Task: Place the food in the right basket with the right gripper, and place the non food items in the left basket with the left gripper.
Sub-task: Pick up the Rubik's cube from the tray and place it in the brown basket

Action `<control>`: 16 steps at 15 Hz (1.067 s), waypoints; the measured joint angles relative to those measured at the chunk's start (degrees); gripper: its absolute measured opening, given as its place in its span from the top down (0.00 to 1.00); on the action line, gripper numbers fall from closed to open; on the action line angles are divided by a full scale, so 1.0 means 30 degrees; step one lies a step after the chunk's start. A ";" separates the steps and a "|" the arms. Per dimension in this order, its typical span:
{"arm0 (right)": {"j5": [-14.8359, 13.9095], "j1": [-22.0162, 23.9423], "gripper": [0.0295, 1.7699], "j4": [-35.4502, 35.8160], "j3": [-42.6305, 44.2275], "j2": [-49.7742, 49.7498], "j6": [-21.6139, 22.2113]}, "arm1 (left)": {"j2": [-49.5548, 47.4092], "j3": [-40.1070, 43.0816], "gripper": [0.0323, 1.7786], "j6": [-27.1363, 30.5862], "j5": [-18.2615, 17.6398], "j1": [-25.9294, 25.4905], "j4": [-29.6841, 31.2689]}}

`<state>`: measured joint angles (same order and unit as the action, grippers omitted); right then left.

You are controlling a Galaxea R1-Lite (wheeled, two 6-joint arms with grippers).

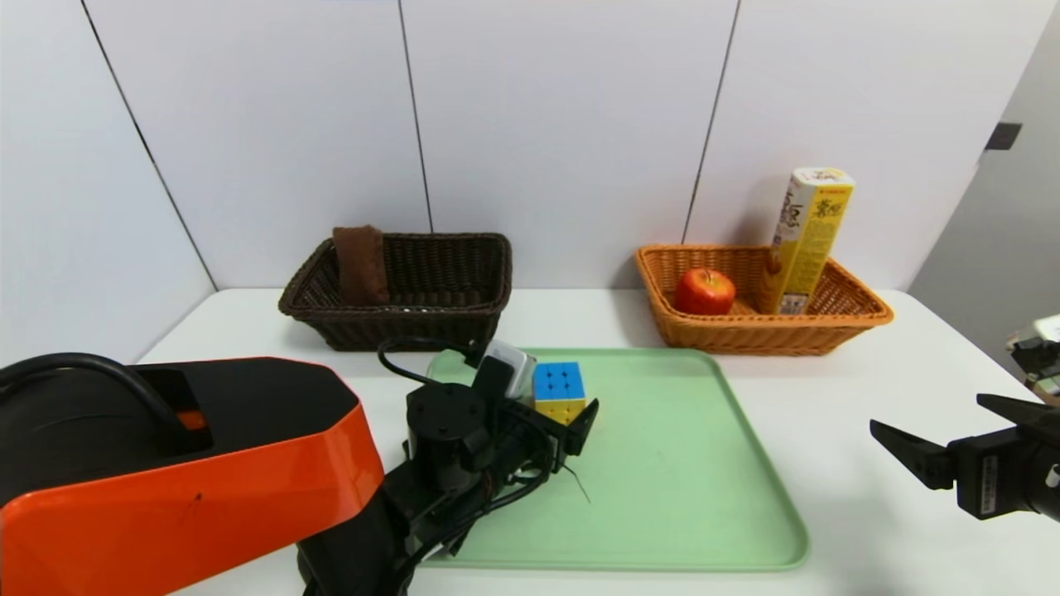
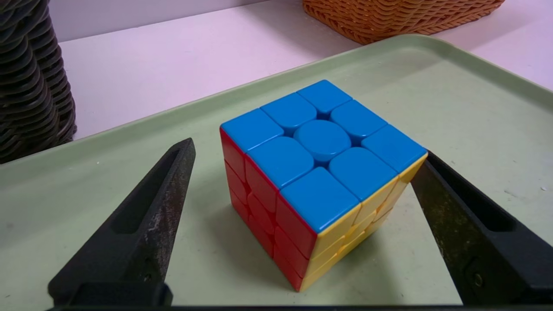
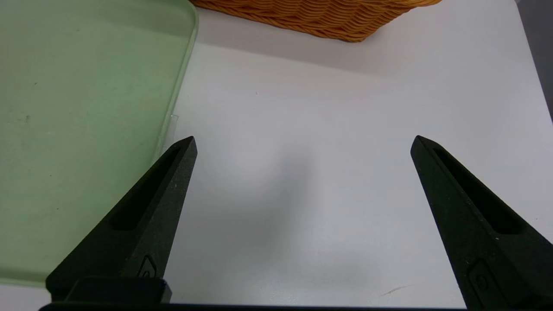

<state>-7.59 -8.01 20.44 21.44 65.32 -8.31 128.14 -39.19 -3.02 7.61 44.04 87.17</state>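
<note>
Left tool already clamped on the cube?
No: the left tool is open, with a gap on one side of the puzzle cube.

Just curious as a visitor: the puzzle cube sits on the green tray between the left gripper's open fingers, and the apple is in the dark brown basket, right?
Not quite. The apple is in the orange basket, as the head view shows. The rest holds: the puzzle cube sits on the green tray between the open fingers of the left gripper.

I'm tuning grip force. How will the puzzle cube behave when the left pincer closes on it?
The puzzle cube looks rigid, so it should not squash. Its glossy faces may be slippery. It sits cornerwise between the open left pincer, so it could twist on the green tray before seating.
</note>
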 joint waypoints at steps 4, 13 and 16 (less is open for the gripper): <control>-0.0004 0.0008 0.04 0.0049 -0.0183 -0.0037 0.0016 | 0.0179 -0.0130 0.05 -0.0008 0.0244 -0.0008 0.0000; 0.0000 0.0008 0.03 0.0114 -0.0252 -0.0134 0.0045 | 0.0589 -0.0163 0.25 -0.0020 0.0679 -0.0008 0.0000; -0.0004 0.0008 0.03 0.0028 -0.0260 -0.0146 0.0045 | 0.0597 -0.0146 0.45 -0.0037 0.0642 -0.0008 0.0000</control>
<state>-7.61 -7.98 20.53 20.66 64.88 -8.18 129.93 -39.63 -3.13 9.53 44.02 87.17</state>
